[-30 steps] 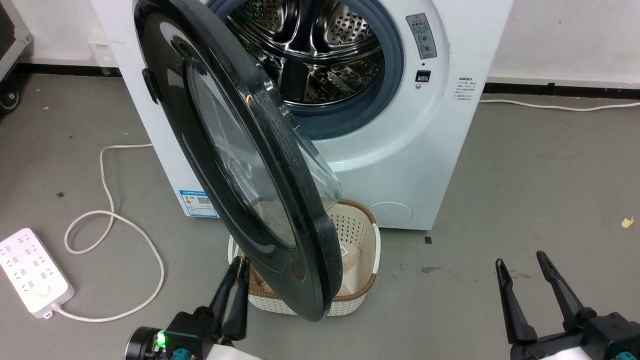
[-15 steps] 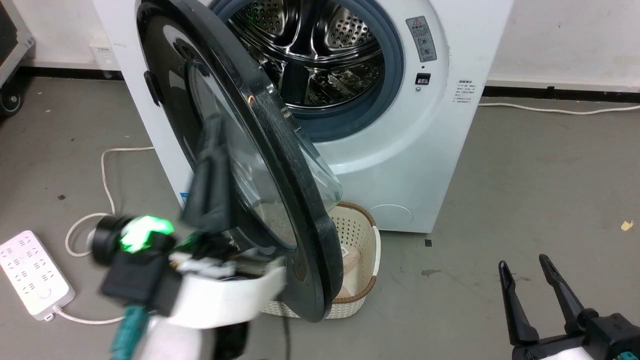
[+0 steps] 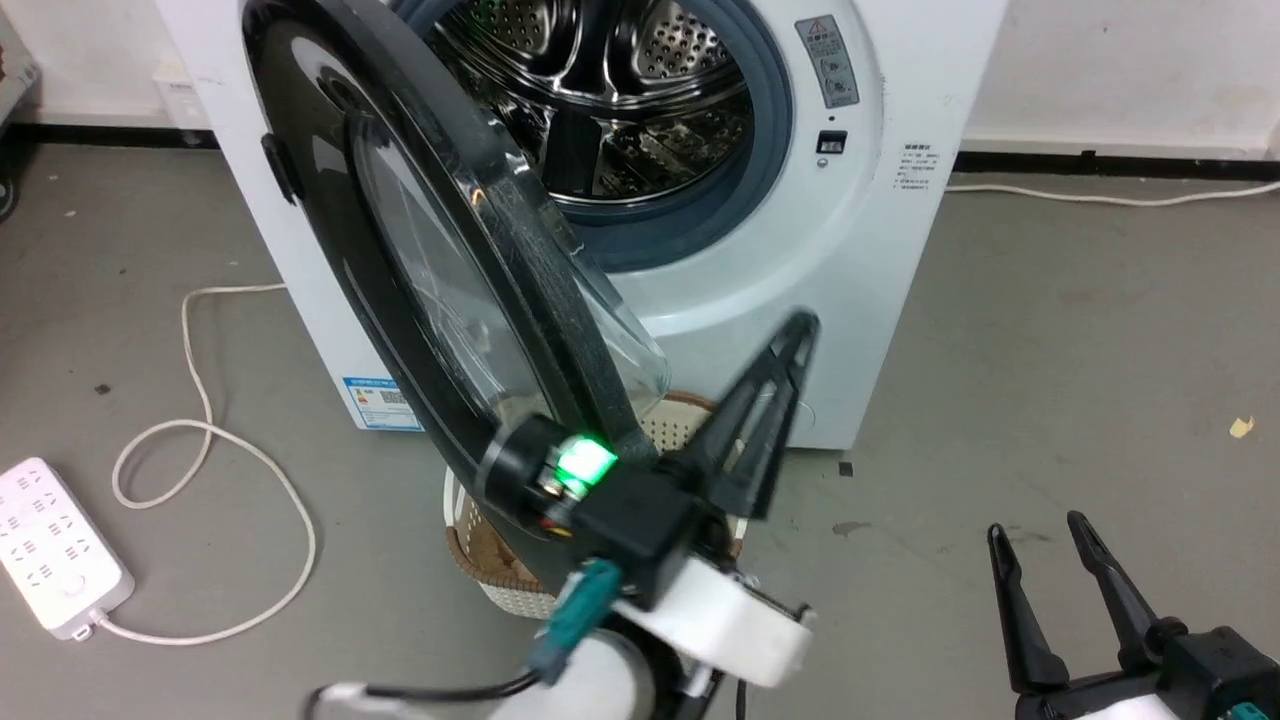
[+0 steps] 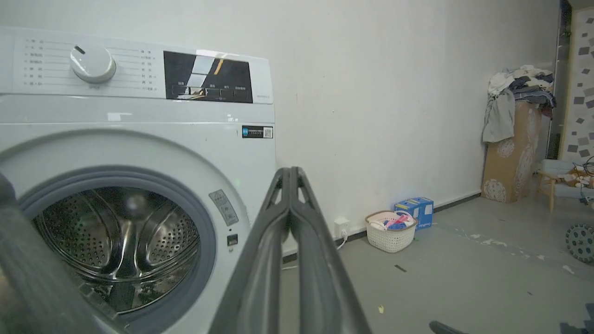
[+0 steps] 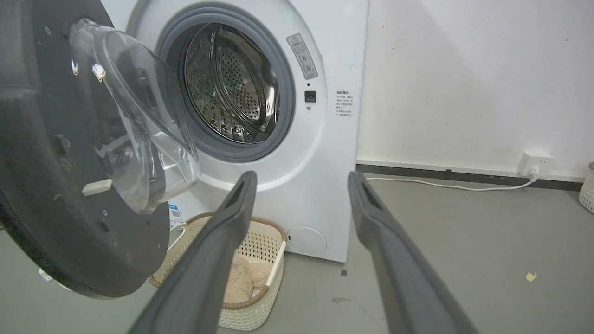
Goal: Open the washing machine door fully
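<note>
Standing by the wall, the white washing machine (image 3: 850, 300) has the washing machine door (image 3: 330, 230) swung partly out on its left, over a basket (image 3: 500, 595). The left gripper (image 3: 800, 330), fingers clenched and empty, points up beside the door's lower rim. The right gripper (image 3: 1037, 527) is spread, well apart.

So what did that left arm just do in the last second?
The left gripper, shut and empty, rose along the outer face of the washing machine door, then swung over to the right of its rim. The door kept about the same partly open angle; the right gripper stayed open at the lower right.
</note>
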